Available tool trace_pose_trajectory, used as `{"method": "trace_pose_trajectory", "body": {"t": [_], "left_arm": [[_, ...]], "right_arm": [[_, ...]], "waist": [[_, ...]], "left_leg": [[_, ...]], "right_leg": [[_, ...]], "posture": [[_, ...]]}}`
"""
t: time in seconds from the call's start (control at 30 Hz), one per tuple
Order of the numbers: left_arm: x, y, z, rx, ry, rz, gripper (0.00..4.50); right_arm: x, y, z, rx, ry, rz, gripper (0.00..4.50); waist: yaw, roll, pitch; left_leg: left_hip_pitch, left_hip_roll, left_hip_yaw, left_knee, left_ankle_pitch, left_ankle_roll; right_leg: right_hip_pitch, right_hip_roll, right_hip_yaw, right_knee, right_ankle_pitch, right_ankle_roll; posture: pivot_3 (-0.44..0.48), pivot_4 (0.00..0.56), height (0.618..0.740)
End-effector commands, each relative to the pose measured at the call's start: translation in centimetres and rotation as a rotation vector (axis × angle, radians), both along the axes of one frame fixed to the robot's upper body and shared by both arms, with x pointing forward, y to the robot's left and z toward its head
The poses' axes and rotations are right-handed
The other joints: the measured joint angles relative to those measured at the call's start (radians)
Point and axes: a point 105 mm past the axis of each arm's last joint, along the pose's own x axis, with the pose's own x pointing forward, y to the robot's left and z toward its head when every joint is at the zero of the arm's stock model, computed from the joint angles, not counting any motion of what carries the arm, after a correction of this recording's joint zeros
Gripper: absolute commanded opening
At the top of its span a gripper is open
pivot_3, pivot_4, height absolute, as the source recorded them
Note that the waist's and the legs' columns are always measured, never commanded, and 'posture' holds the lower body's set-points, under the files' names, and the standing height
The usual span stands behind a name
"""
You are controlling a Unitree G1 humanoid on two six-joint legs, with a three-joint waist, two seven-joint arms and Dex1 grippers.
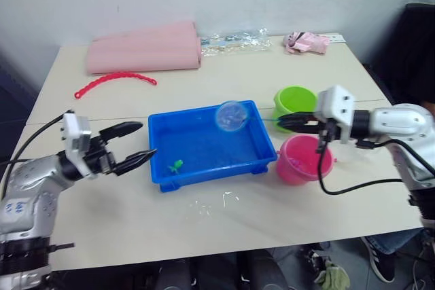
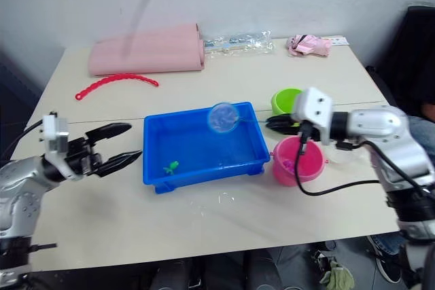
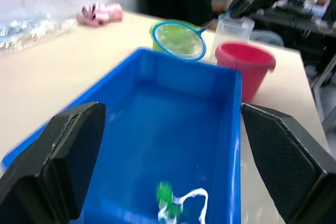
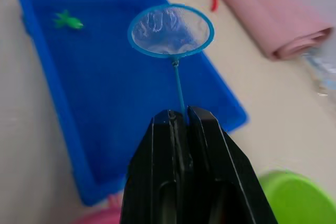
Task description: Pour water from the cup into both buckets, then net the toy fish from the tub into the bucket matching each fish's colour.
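The net (image 1: pixel 232 116) is a small round hoop with a light-blue rim and fine, see-through mesh on a thin straight handle. The right gripper (image 1: pixel 280 122) is clamped on the handle's end and holds the hoop in the air above the far right corner of the tub (image 1: pixel 204 168), over its rim.

The tub is a shallow, rectangular tray of glossy bright blue plastic with a raised lip. One tiny green fish (image 1: pixel 176 165) lies on its floor near the front left corner; a thin pale streak beside it in the left wrist view may be water or glare.

Just right of the tub stand two smooth round pails: the pink bucket (image 1: pixel 304 160) in front, close beside the tub, and the green bucket (image 1: pixel 295 102) behind it. In the left wrist view a clear plastic cup (image 3: pixel 232 28) stands behind the pink bucket.

The left gripper (image 1: pixel 145 141) hovers just left of the tub, its black fingers spread and holding nothing.

At the table's far edge lie a soft pink rolled cloth (image 1: pixel 145 49) and a red beaded strip (image 1: pixel 114 81).
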Motion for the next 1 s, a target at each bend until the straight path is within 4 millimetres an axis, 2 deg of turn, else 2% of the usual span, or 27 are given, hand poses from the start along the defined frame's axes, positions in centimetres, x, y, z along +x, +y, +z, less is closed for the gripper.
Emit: {"method": "trace_pose_trajectory", "body": {"t": [0.03,0.2,0.47,0.6,0.7,1.0], "left_arm": [[-1.1,1.4,0.1,0.095,-0.018,0.011,4.47],[-2.3,1.9,-0.2,0.159,0.026,-0.008,4.47],[-3.3,1.3,-0.4,0.233,0.067,-0.068,4.47],[-3.3,1.3,-0.3,0.241,0.068,-0.07,4.47],[-3.3,1.2,-0.2,0.247,0.068,-0.07,4.47],[-3.4,1.4,-0.2,0.25,0.083,-0.066,4.47]], "right_arm": [[1.2,1.3,-1.5,-0.161,-0.026,0.055,0.0],[2.9,3.1,-4.1,-0.29,0.017,0.103,0.0],[1.8,7.8,-6.5,-0.284,0.043,0.305,0.0],[1.0,9.0,-7.1,-0.264,0.063,0.337,0.0],[1.2,9.7,-7.7,-0.256,0.063,0.307,0.0],[0.9,11.3,-7.7,-0.138,0.134,0.281,0.0]], "waist": [[-0.003,0.0,0.0],[-0.002,0.0,0.0],[-0.009,0.0,0.0],[-0.007,0.0,0.0],[-0.008,0.0,0.0],[-0.013,0.0,0.0]], "left_leg": [[0.0,0.0,0.0,0.0,0.0,0.0],[-0.002,-0.001,0.0,-0.002,0.0,0.0],[-0.002,0.0,0.001,-0.001,0.0,-0.001],[-0.002,0.0,0.001,-0.001,0.0,-0.001],[-0.002,-0.001,0.001,-0.001,0.0,-0.001],[-0.002,0.0,0.001,-0.002,-0.001,-0.001]], "right_leg": [[0.0,-0.001,-0.001,0.0,0.0,0.0],[-0.002,0.0,-0.002,-0.001,-0.001,-0.001],[-0.003,0.002,-0.002,0.0,-0.001,-0.001],[-0.002,0.002,-0.002,0.0,-0.001,-0.001],[-0.002,0.002,-0.001,0.0,-0.001,-0.001],[-0.002,0.002,-0.001,0.001,-0.001,-0.001]], "posture": [[0.0,0.15,0.74],[0.0,0.15,0.74],[0.0,0.15,0.74],[0.0,0.15,0.74],[0.0,0.15,0.74],[0.0,0.15,0.74]]}}
